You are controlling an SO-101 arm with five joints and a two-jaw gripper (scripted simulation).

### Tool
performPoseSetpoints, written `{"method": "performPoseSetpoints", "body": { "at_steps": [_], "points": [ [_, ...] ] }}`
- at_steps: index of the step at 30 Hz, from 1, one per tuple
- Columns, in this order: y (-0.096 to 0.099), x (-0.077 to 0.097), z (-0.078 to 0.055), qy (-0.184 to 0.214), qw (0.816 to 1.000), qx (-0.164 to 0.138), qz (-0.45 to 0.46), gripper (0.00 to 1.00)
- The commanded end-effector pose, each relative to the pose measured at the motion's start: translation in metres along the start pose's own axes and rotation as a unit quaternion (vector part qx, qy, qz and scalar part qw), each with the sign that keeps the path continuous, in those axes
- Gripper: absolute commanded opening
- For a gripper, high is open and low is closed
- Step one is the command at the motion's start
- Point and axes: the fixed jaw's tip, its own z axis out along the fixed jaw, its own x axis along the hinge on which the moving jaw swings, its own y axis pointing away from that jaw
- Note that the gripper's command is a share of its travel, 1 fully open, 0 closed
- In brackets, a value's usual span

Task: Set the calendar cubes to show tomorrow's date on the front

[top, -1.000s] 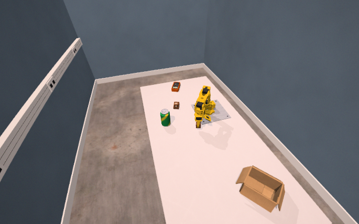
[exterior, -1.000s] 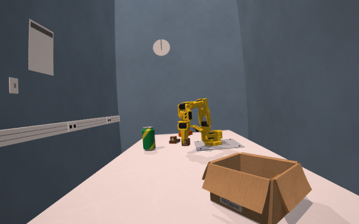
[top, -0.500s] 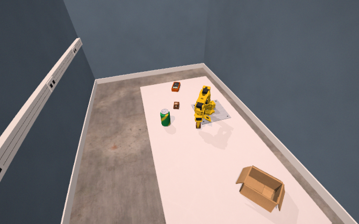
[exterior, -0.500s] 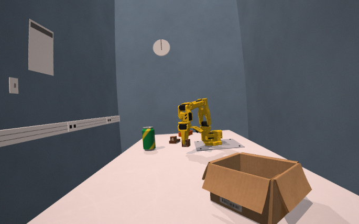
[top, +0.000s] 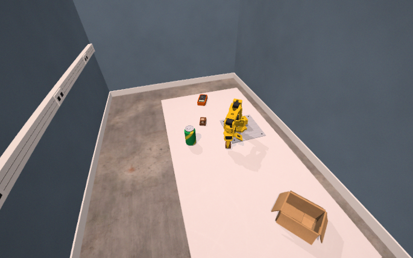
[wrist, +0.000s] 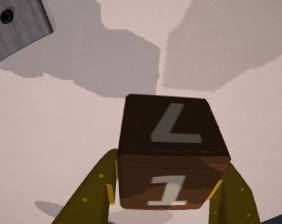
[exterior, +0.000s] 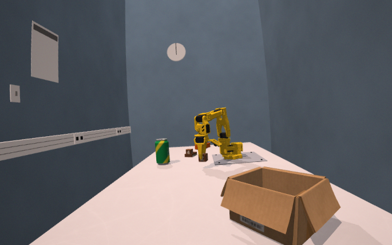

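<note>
My gripper (top: 228, 144) (exterior: 202, 154) (wrist: 167, 184) is shut on a dark brown number cube (exterior: 204, 158) (wrist: 164, 125), pointing down, low over the table in front of the base plate. Whether the cube touches the table I cannot tell. In the wrist view its upper visible face shows a 7 upside down, and the face below it a 1 upright. The brown calendar tray (top: 202, 123) (exterior: 194, 154) stands apart, left of the gripper in the top and exterior views. The other cube (exterior: 189, 151) is on it, with what looks like a 4 towards the exterior camera. The month's name is not readable.
A green can (top: 190, 135) (exterior: 162, 151) stands to the left of the gripper in the top and exterior views. An orange multimeter (top: 202, 99) lies beyond the tray. An open cardboard box (top: 301, 216) (exterior: 261, 194) stands near the top and exterior views. The arm's grey base plate (top: 255, 128) (exterior: 253, 157) (wrist: 22, 25) is beside the gripper.
</note>
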Motion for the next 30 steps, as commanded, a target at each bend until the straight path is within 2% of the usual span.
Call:
{"method": "performPoseSetpoints", "body": {
  "at_steps": [1,30],
  "points": [
    [0.0004,-0.0025,0.0052,-0.002,1.000,-0.004,0.000,0.00],
    [0.0006,-0.0026,0.0137,-0.002,1.000,-0.004,0.000,0.00]
  ]
}}
